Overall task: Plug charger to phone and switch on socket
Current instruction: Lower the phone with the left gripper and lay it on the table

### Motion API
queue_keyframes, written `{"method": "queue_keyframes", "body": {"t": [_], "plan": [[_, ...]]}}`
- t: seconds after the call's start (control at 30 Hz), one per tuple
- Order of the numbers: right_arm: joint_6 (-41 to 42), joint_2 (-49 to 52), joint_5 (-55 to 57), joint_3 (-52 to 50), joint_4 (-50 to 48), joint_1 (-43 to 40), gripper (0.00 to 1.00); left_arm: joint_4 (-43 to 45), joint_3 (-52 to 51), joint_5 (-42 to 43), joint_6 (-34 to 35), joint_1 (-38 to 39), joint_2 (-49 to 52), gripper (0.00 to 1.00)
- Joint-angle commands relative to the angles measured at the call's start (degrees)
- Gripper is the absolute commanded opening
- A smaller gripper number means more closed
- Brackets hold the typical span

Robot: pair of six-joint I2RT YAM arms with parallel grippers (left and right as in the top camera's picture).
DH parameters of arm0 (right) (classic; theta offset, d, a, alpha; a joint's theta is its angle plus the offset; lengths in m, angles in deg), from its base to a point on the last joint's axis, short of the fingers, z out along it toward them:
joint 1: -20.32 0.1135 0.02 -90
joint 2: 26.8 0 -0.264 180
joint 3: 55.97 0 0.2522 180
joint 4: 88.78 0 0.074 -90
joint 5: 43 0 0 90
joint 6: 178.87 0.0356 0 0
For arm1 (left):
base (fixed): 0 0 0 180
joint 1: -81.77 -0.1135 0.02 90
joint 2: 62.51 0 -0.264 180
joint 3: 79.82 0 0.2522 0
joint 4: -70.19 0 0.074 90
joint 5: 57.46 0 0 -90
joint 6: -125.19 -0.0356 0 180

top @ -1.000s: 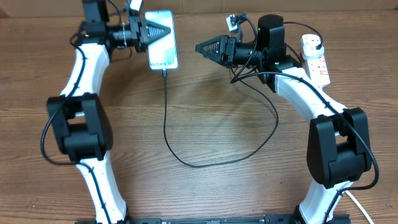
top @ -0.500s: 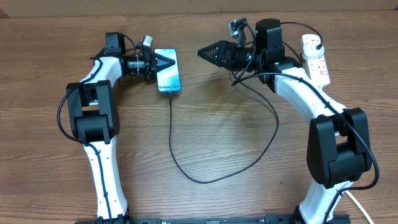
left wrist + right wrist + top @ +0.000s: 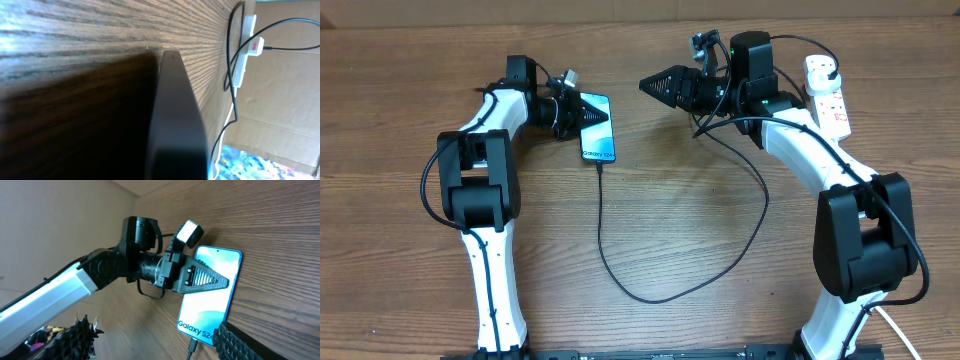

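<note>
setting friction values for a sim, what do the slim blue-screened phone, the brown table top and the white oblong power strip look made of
The slim black-edged phone: glossy glass-like front, by the crisp bright screen; edge material unclear. The brown table top: matt wood or wood-look laminate, by its grain lines. The white oblong power strip: probably smooth hard plastic, by its even moulded body.

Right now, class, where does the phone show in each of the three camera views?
Overhead: phone upper left of centre, clamped in the left gripper.
Left wrist: phone seen edge-on, a dark slab down the middle.
Right wrist: phone right of centre, screen towards the camera.
Shared landmark: the wooden table under it in every view.
</note>
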Motion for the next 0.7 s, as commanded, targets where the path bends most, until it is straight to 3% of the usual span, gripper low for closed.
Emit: {"method": "queue_keyframes", "body": {"t": [0.0, 0.1, 0.3, 0.37, 0.67], "plan": [[-0.50, 0.46, 1.11, 0.55, 0.02, 0.22, 0.77, -1.68, 0.46, -8.37, -3.17, 0.42, -1.03, 0.04], [-0.48, 0.46, 1.09, 0.55, 0.00, 0.22, 0.77, -2.45, 0.44, -8.61, -4.09, 0.42, -1.03, 0.09], [-0.48, 0.46, 1.11, 0.55, 0.00, 0.22, 0.77, -2.51, 0.46, -8.59, -4.09, 0.39, -1.03, 0.45], [-0.48, 0.46, 1.11, 0.55, 0.00, 0.22, 0.77, -2.51, 0.46, -8.61, -4.09, 0.33, -1.03, 0.53], [-0.48, 0.46, 1.09, 0.55, 0.02, 0.22, 0.77, -2.95, 0.46, -10.75, -4.04, 0.24, -1.03, 0.58]]}}
